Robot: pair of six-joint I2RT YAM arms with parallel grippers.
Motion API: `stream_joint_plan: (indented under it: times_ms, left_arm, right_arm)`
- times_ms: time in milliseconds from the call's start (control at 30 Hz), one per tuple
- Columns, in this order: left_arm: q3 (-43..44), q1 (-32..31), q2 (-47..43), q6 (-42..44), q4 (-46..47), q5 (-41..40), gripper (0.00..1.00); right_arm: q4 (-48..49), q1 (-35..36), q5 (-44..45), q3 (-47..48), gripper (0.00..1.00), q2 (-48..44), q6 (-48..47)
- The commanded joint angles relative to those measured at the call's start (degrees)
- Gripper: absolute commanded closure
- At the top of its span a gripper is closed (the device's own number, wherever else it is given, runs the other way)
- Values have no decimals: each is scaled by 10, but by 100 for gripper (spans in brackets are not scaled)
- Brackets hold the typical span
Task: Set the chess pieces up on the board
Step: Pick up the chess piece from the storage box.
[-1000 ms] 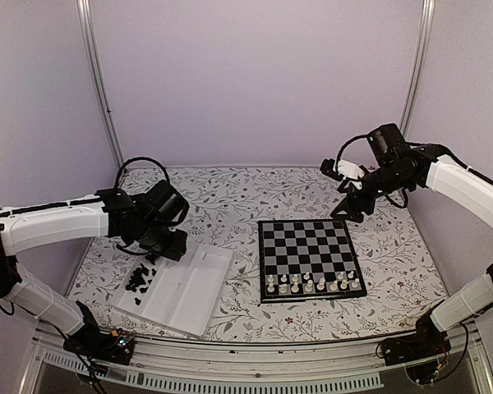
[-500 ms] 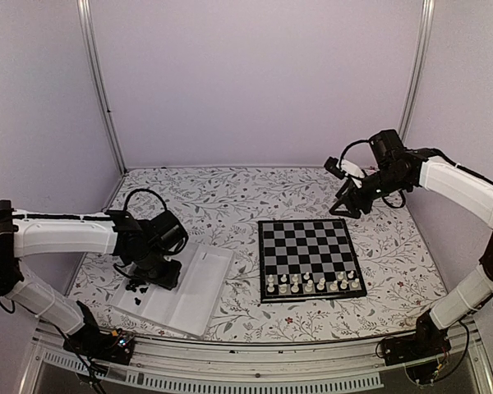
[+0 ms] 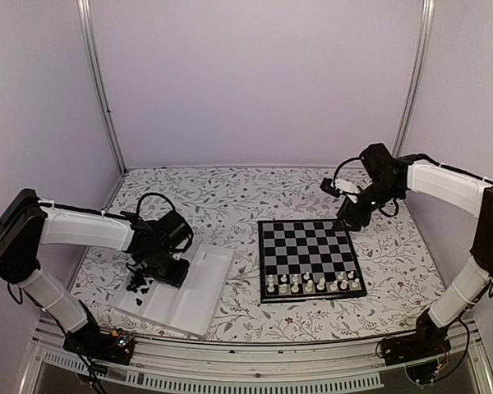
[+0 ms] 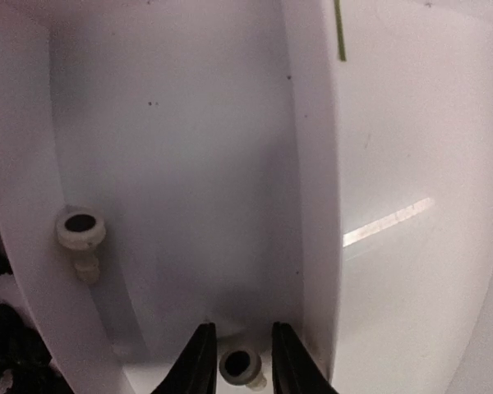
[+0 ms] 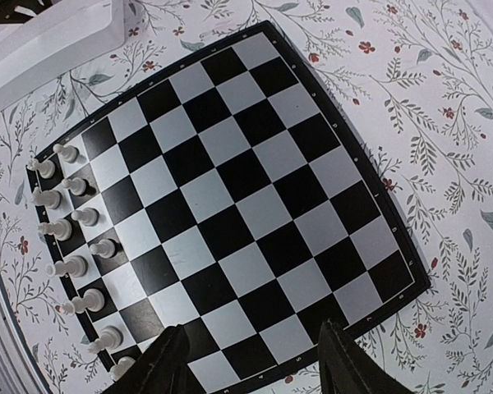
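Observation:
The board (image 3: pixel 308 246) lies right of centre, with cream-white chess pieces (image 3: pixel 312 284) in two rows along its near edge; they also show in the right wrist view (image 5: pixel 66 238). My left gripper (image 3: pixel 160 267) is down inside the white tray (image 3: pixel 193 287). In the left wrist view it (image 4: pixel 240 361) is open, its jaws either side of a small cream piece (image 4: pixel 240 368). A second cream piece (image 4: pixel 80 234) lies further along the same compartment. Black pieces (image 3: pixel 138 283) lie in the tray's left compartment. My right gripper (image 3: pixel 345 220) hangs open and empty over the board's far right corner (image 5: pixel 255 365).
The tray's dividing walls (image 4: pixel 312 205) stand close on both sides of my left fingers. Black pieces (image 4: pixel 4 345) show over the left wall. The flowered tablecloth (image 3: pixel 230 205) surrounds the board and tray. Metal frame posts (image 3: pixel 99 82) stand at the back corners.
My left gripper has come nearer and lower, down into the tray. My right gripper has moved left and down to the board's far right corner.

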Motion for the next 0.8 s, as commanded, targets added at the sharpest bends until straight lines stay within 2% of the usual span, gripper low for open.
stream_joint_plan:
  times_ms: [0,67,167,333,767]
  left_arm:
    - [-5,30,18,23,41,21,77]
    - [-5,39,20,24,38,27,82]
    - [-8,44,18,21,31,33,83]
    - [-11,45,1,6,10,33,74]
    - [-32,46,-17,-20,-26,61,77]
  right_arm:
    - [-23,2,10,20,45,25,-1]
    - [-30,2,14,27,46,33,-4]
    - [-38,2,12,37,48,46,-7]
    - [-40,5,2,45,48,58,-7]
    - [-41,17,-6,43,48,53,-13]
